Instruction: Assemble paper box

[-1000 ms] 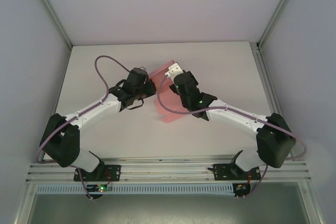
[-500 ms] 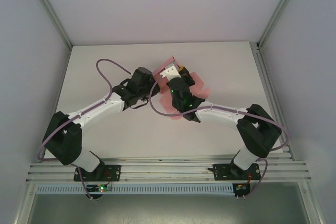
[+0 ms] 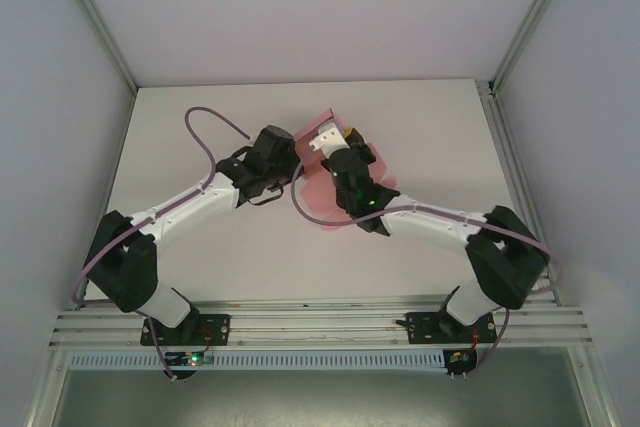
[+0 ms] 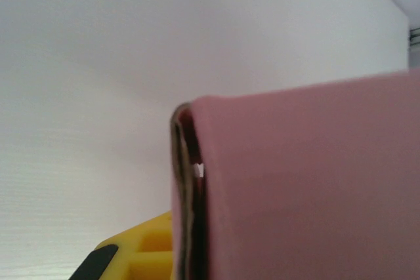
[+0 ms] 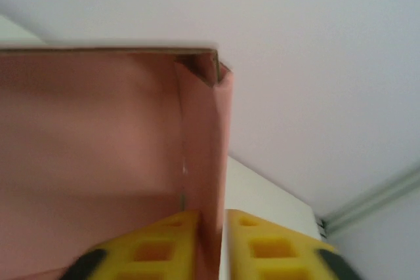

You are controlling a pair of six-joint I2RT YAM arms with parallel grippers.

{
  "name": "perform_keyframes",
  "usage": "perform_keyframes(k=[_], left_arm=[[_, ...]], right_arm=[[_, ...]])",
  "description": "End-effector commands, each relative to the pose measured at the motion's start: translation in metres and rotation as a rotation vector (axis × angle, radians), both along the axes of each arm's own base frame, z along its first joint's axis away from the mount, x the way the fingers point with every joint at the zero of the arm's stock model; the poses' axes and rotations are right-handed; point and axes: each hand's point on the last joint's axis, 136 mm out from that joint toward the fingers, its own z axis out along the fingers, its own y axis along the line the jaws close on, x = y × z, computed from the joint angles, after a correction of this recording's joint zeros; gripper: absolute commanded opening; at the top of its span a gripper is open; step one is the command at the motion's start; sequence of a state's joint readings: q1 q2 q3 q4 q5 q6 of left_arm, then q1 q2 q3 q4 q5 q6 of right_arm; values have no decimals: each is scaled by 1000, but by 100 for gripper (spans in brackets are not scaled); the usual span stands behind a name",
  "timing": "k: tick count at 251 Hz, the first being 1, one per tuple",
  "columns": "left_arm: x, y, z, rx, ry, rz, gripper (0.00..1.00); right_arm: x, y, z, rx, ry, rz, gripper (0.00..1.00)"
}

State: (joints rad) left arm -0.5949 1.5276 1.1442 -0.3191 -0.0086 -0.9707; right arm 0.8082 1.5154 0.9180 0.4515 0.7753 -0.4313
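You have the paper box (image 3: pixel 322 119) mid-worktop (image 3: pixel 200 127): left claw (image 3: pixel 293 163) at its left edge, right claw (image 3: pixel 322 135) above it, one wall between its jaws.

Light: bright, even and soft, coming from above.
Shadows: faint and soft-edged on the table (image 3: pixel 420 117).
Focus: overhead view sharp; both wrist views blur the near paper box (image 4: pixel 315 181).

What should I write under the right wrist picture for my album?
The right gripper is opening, with a side wall of the pink paper box between yellow fingers.
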Motion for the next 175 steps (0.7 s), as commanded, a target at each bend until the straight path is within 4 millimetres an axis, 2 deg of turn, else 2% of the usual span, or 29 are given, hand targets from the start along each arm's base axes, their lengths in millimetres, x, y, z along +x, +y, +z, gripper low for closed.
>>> perform_keyframes(k=[1,13,20,28,30,51,69,85,104,124,148,175], left_arm=[[4,13,11,165,-48,-36,0],[7,20,12,237,-62,-52,0],[9,24,12,277,-72,-68,0],[10,27,13,321,-90,-84,0],[11,28,13,332,-96,-89,0],[16,36,14,427,-142,-140,0],[21,39,22,503,-199,-220,0],[26,46,41,597,-266,-265,0],[32,53,71,718,-390,-326,0],[24,43,91,848,-551,-563,0],[8,39,86,1078,-696,-906,0],[-31,44,41,1247,-672,-1472,0]], right_arm=[[-30,13,-12,101,170,216,37],[-49,21,-6,169,205,325,53],[-61,25,-2,197,224,396,69],[-73,27,3,227,231,453,95],[-75,26,5,237,230,464,97],[-100,20,24,319,205,556,98],[-109,0,46,448,166,544,98],[-108,-26,61,593,148,498,98],[-106,-55,65,722,161,452,98],[-102,-82,60,789,164,384,98],[-98,-101,51,825,176,311,98],[-102,-101,44,817,216,330,98]])
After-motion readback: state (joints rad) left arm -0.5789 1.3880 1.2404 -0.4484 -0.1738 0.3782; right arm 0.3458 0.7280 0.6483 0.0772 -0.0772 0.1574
